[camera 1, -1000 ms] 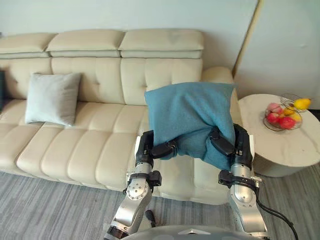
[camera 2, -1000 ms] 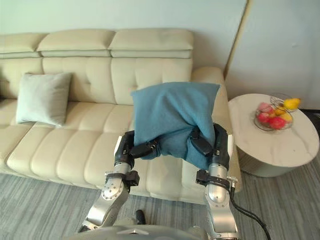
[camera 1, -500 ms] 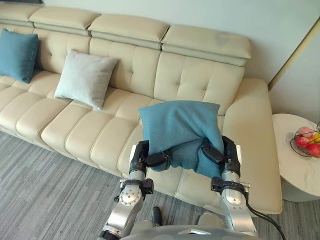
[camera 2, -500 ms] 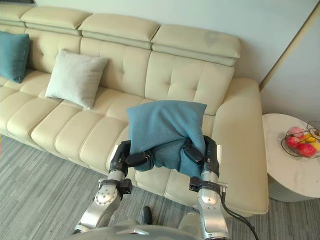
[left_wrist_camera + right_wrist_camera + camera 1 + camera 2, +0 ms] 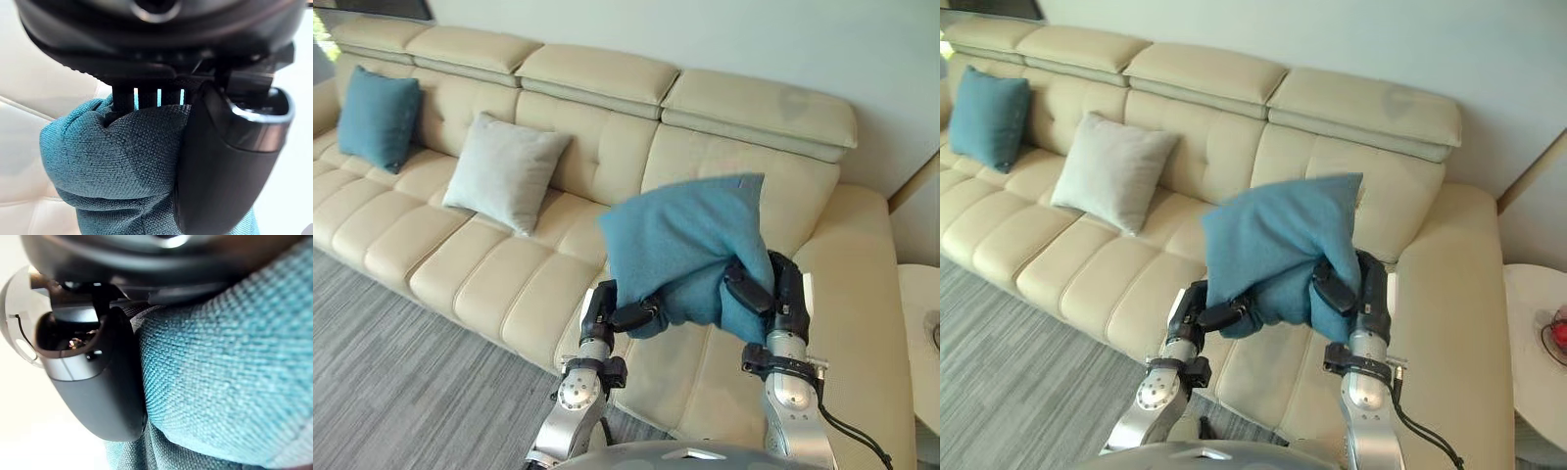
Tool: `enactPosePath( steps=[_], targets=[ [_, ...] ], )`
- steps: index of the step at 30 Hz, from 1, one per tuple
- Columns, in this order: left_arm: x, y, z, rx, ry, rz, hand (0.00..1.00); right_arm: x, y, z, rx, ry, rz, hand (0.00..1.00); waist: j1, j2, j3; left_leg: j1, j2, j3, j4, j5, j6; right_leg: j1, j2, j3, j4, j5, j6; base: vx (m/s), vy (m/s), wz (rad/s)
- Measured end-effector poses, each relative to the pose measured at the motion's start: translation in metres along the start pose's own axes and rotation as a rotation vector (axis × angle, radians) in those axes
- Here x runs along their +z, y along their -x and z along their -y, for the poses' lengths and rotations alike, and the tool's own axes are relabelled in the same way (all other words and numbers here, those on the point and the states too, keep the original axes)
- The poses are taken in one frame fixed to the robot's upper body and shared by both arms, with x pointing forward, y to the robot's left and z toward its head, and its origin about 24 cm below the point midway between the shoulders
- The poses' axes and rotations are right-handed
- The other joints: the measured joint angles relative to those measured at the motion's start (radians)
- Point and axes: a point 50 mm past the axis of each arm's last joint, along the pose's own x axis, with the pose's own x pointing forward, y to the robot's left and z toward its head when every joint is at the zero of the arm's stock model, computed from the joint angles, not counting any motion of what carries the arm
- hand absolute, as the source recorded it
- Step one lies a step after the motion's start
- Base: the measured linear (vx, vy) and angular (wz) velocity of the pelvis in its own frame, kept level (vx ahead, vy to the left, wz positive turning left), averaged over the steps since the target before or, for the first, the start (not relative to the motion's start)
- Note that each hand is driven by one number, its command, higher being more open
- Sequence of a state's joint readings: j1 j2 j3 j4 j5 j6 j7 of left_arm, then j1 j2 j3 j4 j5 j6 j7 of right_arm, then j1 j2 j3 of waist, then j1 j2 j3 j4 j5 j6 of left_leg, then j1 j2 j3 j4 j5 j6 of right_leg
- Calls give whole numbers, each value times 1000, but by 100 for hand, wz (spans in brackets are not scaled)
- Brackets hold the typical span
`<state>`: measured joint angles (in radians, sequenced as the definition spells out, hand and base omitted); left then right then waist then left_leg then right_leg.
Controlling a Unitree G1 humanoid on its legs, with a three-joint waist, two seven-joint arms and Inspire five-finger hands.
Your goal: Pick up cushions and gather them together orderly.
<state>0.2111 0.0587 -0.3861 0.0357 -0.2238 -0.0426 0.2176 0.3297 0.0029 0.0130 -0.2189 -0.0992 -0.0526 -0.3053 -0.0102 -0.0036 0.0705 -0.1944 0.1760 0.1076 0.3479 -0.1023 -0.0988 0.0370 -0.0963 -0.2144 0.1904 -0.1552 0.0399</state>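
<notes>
A teal cushion [image 5: 690,245] hangs in the air over the right part of the cream sofa [image 5: 489,284], held between both hands. My left hand [image 5: 628,315] pinches its lower left corner, thumb and fingers pressed into the cloth [image 5: 122,161]. My right hand [image 5: 756,290] is curled round its lower right edge [image 5: 230,382]. A light grey cushion [image 5: 505,169] leans against the sofa back left of the middle. A second teal cushion [image 5: 378,117] stands at the sofa's far left.
The sofa's right armrest [image 5: 862,323] lies under my right arm. A round white side table [image 5: 1536,343] with a fruit bowl stands at the far right edge. Grey carpet [image 5: 401,392] covers the floor in front of the sofa.
The camera has swung left, so the far-left teal cushion has come further into view and the side table has slid off right. The held cushion is now tilted.
</notes>
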Motion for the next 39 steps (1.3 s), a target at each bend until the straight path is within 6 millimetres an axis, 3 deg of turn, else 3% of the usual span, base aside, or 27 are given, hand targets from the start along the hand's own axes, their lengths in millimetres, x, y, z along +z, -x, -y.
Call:
enactPosePath(
  steps=[4,6,12,17,23,31,35,39],
  targets=[
    [-1,1,-3,3,-17,-6,0,-2,2,-1,-7,-1,-14,0,8,-19,2,38,-42,47,-9,-22,36,5,-49,58,-25,28,40,101,191,-34],
    [-2,2,-6,6,-27,-11,0,-2,3,-4,10,0,-18,0,11,-20,2,63,-46,68,-30,-25,35,7,-55,79,-25,34,49,39,82,-31],
    [-5,4,-3,-12,-35,-21,0,-5,3,-3,8,50,-17,0,5,-42,-4,96,-75,138,-130,-14,37,-43,-72,154,-47,40,56,5,33,-39],
    [-6,4,-2,-17,-47,-24,0,-13,4,-1,-9,103,-40,0,-3,-45,-6,87,-84,185,-172,0,46,-92,-77,197,-76,79,62,16,46,-29],
    [10,-9,-1,27,-86,42,0,-3,-11,-14,-3,140,23,0,-9,-43,-6,31,-91,208,-207,28,64,-177,-80,216,-84,125,63,-10,32,-13],
    [67,-43,10,75,-99,252,0,47,-46,-36,-52,93,246,0,7,-34,1,-77,-88,213,-197,51,79,-291,-84,213,-66,151,79,-31,2,0],
    [121,-62,20,96,-90,434,0,92,-66,-48,-100,20,408,0,14,-13,24,-171,-79,211,-165,61,82,-385,-81,208,-31,151,80,-65,-17,2],
    [168,-80,35,99,-106,569,0,125,-86,-55,-169,-25,507,0,15,-2,47,-215,-76,205,-152,76,84,-432,-82,197,-9,151,80,-46,-9,5]
  ],
)
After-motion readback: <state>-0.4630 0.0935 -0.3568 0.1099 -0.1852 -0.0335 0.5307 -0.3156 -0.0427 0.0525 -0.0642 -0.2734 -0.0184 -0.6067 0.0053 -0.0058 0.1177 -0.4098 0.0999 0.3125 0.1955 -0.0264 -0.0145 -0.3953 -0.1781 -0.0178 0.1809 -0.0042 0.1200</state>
